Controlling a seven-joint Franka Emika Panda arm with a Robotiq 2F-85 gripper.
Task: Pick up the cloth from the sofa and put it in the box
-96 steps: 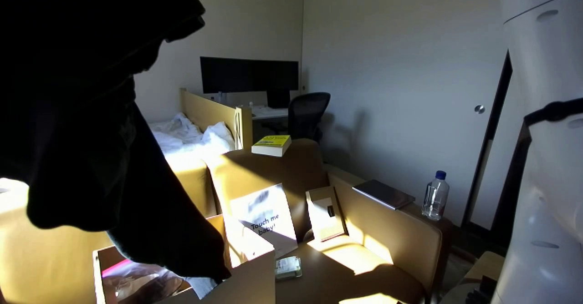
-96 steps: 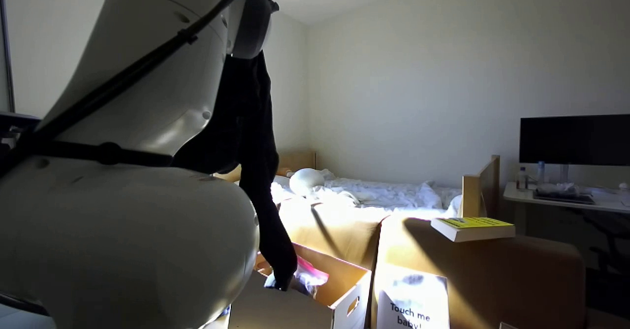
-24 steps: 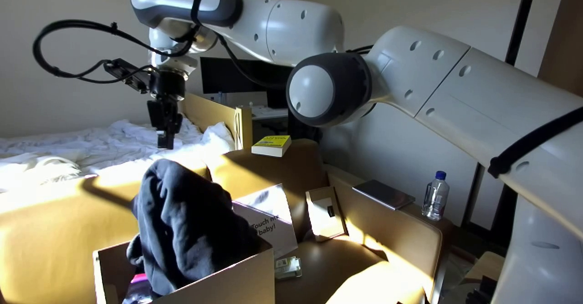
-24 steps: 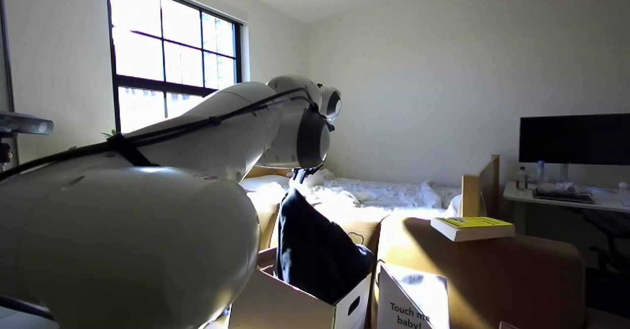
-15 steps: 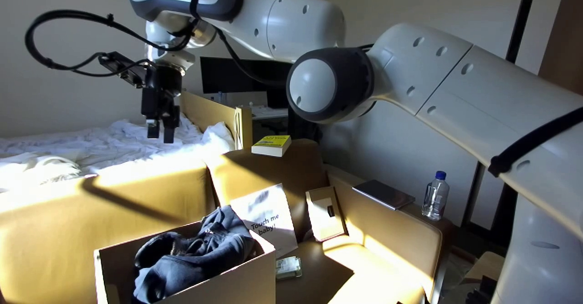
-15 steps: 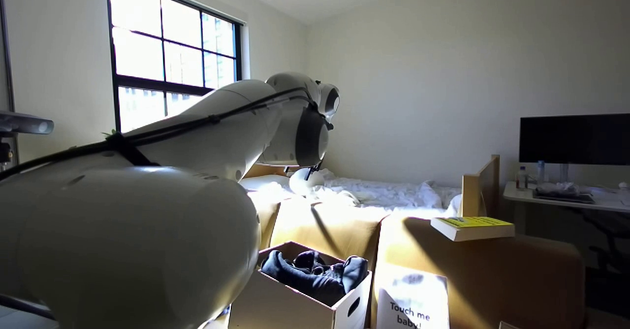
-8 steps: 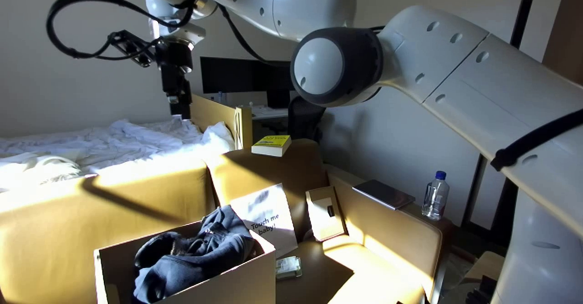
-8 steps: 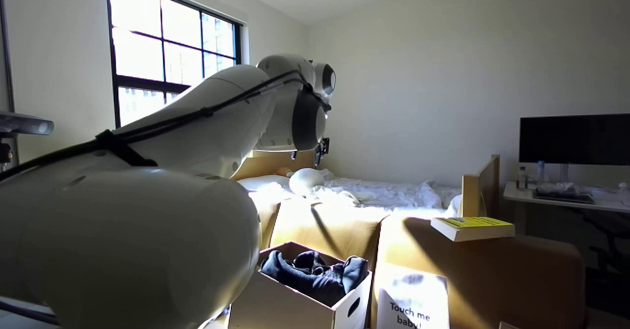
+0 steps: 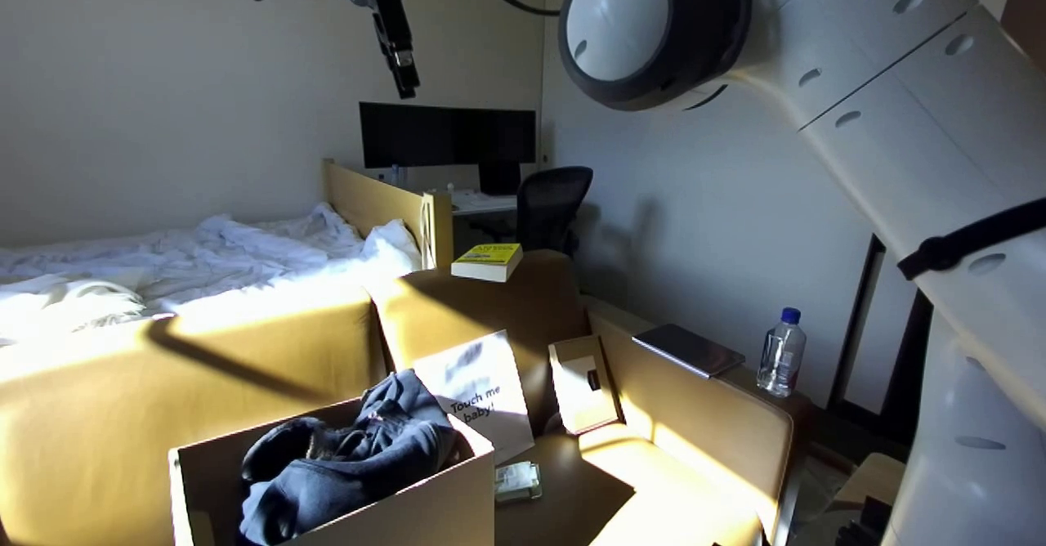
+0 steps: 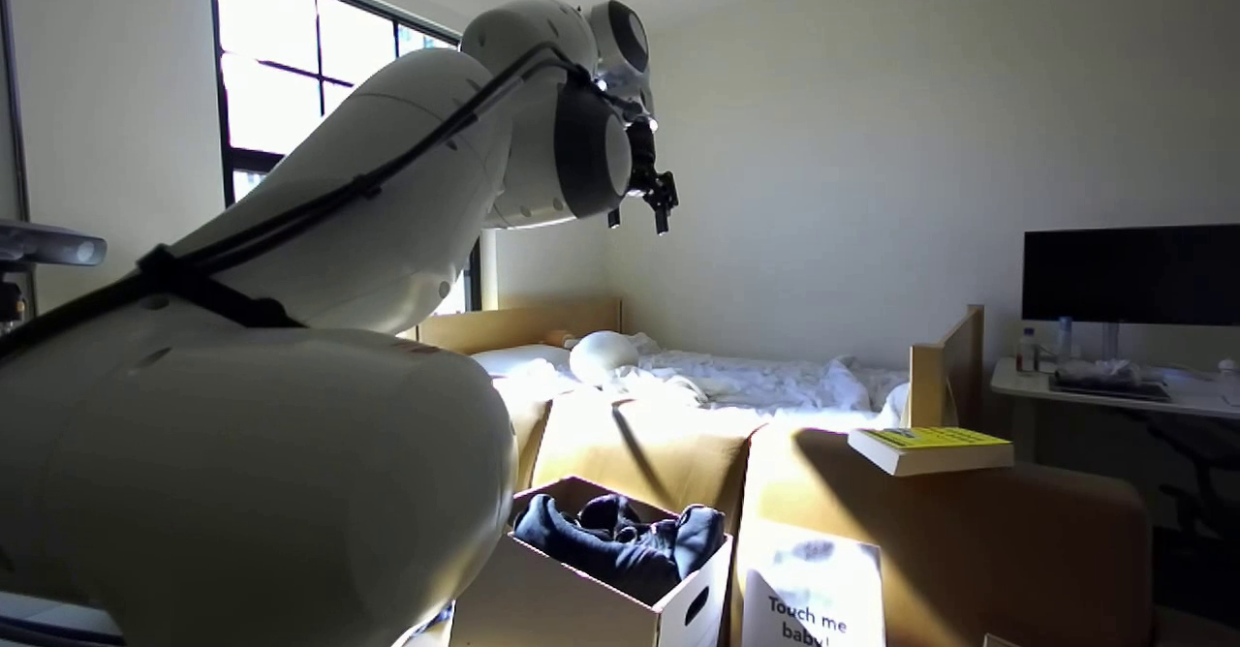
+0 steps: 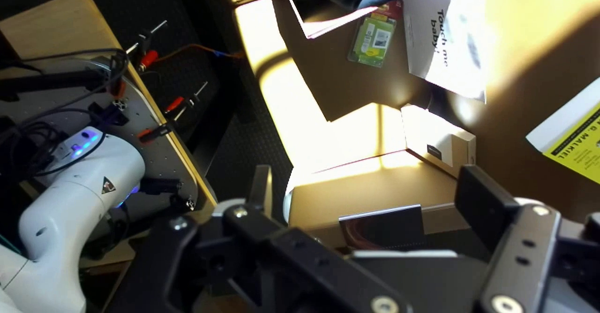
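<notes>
One cloth in box, cresting its rim, spread gripper high above, room between

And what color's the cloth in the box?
Dark blue; the cloth shows best in an exterior view.

Tan sofa, cluttered.
We see box, sign, packet on it; book on backrest; bottle, dark slab on armrest.

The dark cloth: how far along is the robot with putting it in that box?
Done: the cloth lies bunched in the box, one fold poking out on top. In hand: nothing; the jaws stand open and empty in the wrist view, up clear of the box. Left: probably nothing, unless that fold should be tucked in.
</notes>
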